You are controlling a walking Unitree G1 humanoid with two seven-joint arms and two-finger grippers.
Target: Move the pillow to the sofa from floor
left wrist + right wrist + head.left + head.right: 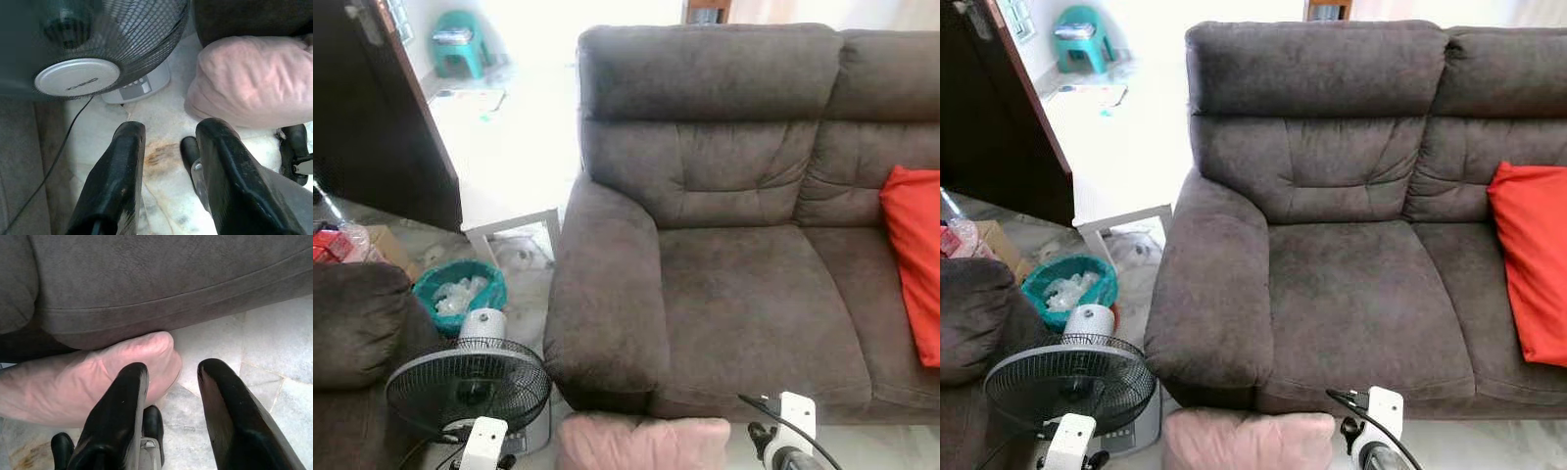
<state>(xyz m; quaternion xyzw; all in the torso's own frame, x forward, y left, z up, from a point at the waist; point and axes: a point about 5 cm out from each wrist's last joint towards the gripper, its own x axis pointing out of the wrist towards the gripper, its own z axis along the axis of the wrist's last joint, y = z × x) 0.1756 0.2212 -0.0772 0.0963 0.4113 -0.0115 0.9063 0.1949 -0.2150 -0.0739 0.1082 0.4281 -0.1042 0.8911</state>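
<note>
A pale pink pillow lies on the tiled floor against the front of the dark brown sofa, below its left armrest. My left gripper hangs open above the floor, just off the pillow's left end. My right gripper is open too, at the pillow's right end, one finger over the pillow's corner. Both wrists show at the bottom of the head views, on either side of the pillow.
A black-grilled standing fan stands on the floor close to my left arm, its cord trailing over the tiles. A green bin is behind it. A red cushion lies on the sofa's right seat. Another dark armchair is at left.
</note>
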